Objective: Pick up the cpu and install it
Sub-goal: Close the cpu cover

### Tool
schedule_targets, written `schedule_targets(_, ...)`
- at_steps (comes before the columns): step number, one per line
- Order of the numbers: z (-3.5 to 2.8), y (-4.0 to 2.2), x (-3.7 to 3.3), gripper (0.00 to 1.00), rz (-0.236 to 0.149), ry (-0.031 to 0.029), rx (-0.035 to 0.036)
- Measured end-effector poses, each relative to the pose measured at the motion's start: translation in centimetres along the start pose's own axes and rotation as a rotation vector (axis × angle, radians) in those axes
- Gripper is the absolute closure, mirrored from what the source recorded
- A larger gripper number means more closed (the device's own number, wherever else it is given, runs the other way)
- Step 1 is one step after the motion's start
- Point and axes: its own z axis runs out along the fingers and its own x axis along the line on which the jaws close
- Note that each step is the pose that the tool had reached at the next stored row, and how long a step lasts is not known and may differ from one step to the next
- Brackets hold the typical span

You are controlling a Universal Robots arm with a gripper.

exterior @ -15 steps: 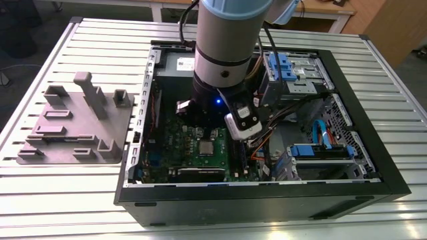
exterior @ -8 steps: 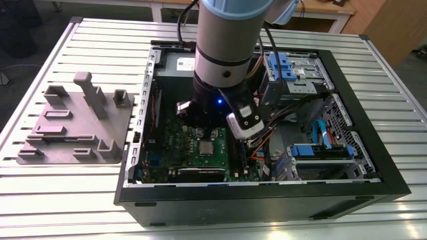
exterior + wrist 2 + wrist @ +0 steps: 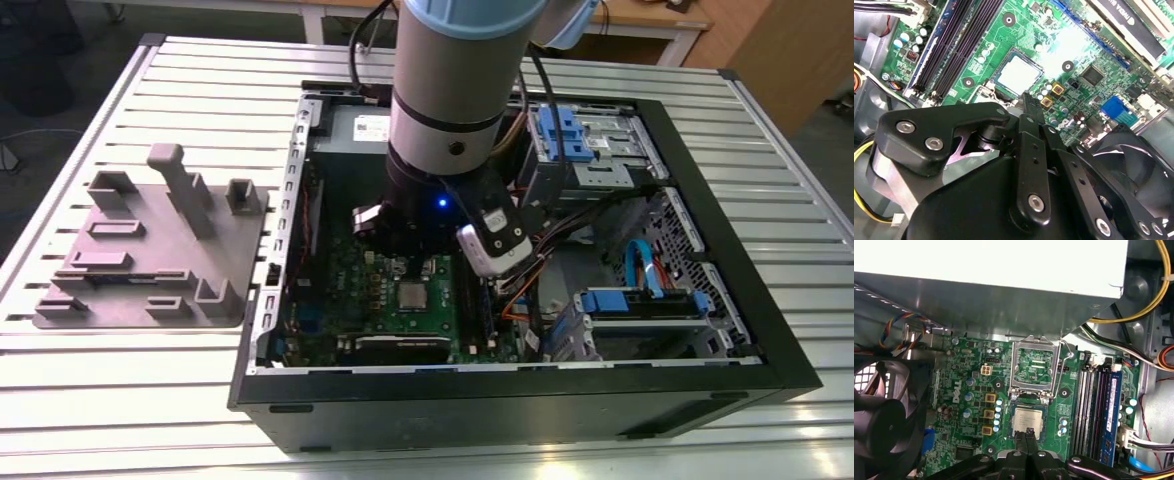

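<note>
The cpu [image 3: 1028,420] lies flat in the socket of the green motherboard [image 3: 969,365], silvery top up; it also shows in the second wrist view [image 3: 1016,75] and the exterior view [image 3: 414,296]. The socket's metal frame [image 3: 1035,365] stands swung open beside it. My gripper [image 3: 1029,433] hangs just above the board, its black fingers pressed together with nothing between them. The fingertips [image 3: 1027,100] sit at the cpu's near edge. I cannot tell whether they touch it. The arm [image 3: 454,110] reaches down into the open computer case [image 3: 747,330].
A grey power supply box [image 3: 1004,290] overhangs the board beside the socket. A black fan [image 3: 884,415] stands on one side, memory slots [image 3: 1094,405] and loose cables [image 3: 1149,305] on the other. A grey fixture plate [image 3: 147,250] lies on the slatted table at the exterior view's left.
</note>
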Motion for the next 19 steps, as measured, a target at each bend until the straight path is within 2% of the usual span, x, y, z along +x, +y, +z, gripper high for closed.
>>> schedule_targets(15, 0.00, -0.01, 0.00, 0.89, -0.004, 0.0001, -0.0002)
schedule_targets(17, 0.00, -0.01, 0.00, 0.89, -0.005, -0.0001, -0.0027)
schedule_targets(19, 0.00, -0.03, -0.01, 0.89, -0.005, -0.0009, -0.0090)
